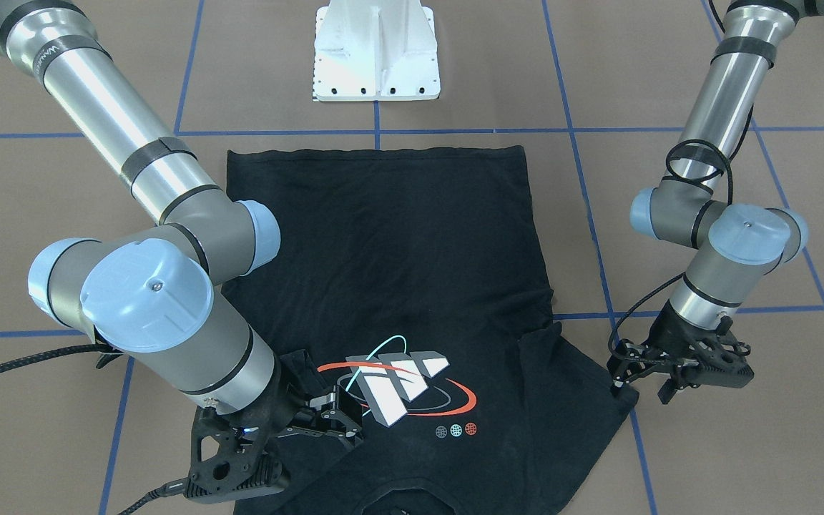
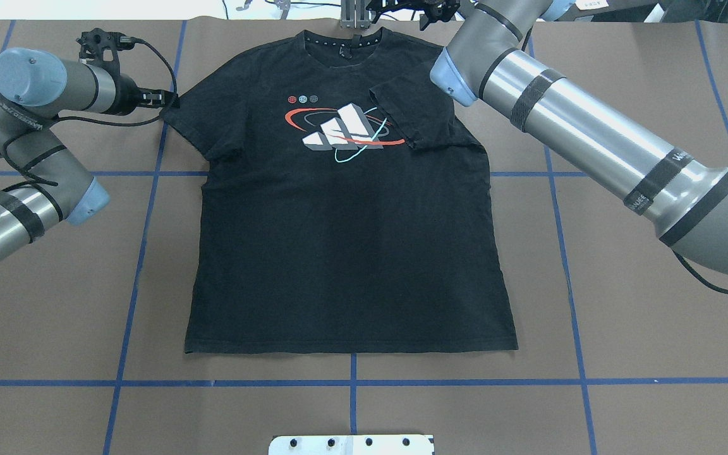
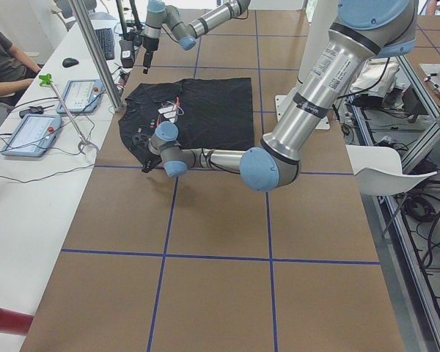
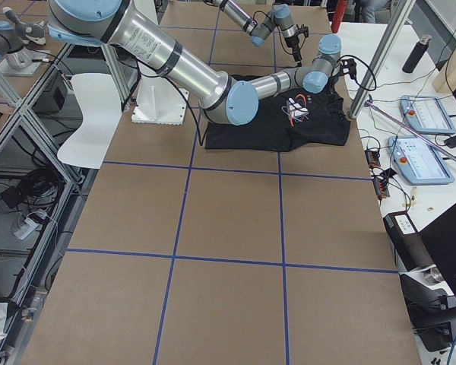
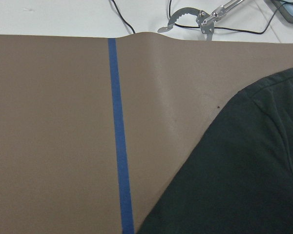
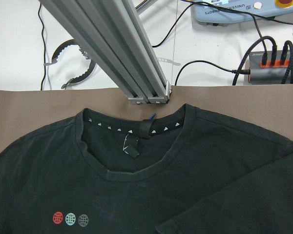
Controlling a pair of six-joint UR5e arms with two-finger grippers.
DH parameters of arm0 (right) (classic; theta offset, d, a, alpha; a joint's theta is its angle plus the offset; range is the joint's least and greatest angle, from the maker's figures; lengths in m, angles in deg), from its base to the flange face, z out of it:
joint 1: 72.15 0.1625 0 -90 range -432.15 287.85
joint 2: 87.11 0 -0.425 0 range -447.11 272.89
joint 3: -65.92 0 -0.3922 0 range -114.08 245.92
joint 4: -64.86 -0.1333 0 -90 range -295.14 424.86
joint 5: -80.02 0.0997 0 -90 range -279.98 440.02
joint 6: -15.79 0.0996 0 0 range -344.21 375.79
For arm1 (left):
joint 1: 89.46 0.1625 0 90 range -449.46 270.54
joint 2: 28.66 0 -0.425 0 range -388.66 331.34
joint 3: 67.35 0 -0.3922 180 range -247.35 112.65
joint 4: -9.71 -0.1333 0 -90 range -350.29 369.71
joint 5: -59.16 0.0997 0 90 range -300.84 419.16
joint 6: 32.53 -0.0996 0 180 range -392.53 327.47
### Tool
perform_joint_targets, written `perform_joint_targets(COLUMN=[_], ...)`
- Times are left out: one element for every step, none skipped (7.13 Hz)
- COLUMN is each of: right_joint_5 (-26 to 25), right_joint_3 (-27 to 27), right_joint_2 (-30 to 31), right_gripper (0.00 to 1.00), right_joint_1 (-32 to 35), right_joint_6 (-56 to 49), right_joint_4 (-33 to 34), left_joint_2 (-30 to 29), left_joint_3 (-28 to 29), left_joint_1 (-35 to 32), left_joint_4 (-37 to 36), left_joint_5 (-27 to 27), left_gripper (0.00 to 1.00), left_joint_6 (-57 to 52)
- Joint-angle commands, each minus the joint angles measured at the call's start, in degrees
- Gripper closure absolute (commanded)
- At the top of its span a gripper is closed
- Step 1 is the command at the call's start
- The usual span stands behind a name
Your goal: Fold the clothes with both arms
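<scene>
The black T-shirt [image 2: 351, 253] lies flat on the table, logo [image 2: 345, 129] up and collar [image 6: 136, 141] at the far edge. The sleeve on my right side [image 2: 411, 107] is folded inward onto the chest beside the logo. The other sleeve [image 2: 200, 120] lies spread out. My left gripper [image 1: 639, 386] hovers low at that sleeve's outer edge and looks open and empty; its wrist view shows the sleeve, the table and part of the white bench. My right gripper [image 1: 344, 416] hangs open and empty over the shirt, next to the logo [image 1: 398, 383].
The white base pedestal [image 1: 376, 54] stands at the near table edge. An aluminium post [image 6: 122, 53] rises just behind the collar. Consoles and cables [image 3: 29, 132] lie on the white bench past the far edge. Blue tape lines [image 5: 119, 146] cross the brown table.
</scene>
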Motion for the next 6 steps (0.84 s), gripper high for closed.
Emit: perform_joint_targets(right_joint_5=[-0.07,-0.07,-0.07,-0.07,-0.07,-0.07], right_joint_3=[0.04,0.04,0.04,0.12,0.13,0.04], right_joint_2=[0.0,0.0,0.09,0.09,0.09,0.09], right_gripper=[0.01,0.01,0.01,0.01,0.01,0.01], right_joint_1=[-0.11,-0.11,-0.11,-0.11,-0.11,-0.11], right_joint_6=[-0.01,-0.01,-0.1,-0.01,-0.1,-0.1], right_joint_4=[0.0,0.0,0.0,0.0,0.0,0.0], left_joint_2=[0.01,0.01,-0.08,-0.08,0.01,-0.17], left_joint_3=[0.57,0.57,0.57,0.65,0.92,1.27], left_joint_1=[0.0,0.0,0.09,0.18,0.53,0.53], left_joint_4=[0.0,0.0,0.0,0.0,0.0,0.0], left_joint_5=[0.02,-0.07,-0.07,-0.07,0.02,-0.07], left_gripper=[0.29,0.34,0.39,0.4,0.4,0.4], left_joint_6=[-0.42,-0.42,-0.42,-0.42,-0.5,-0.42])
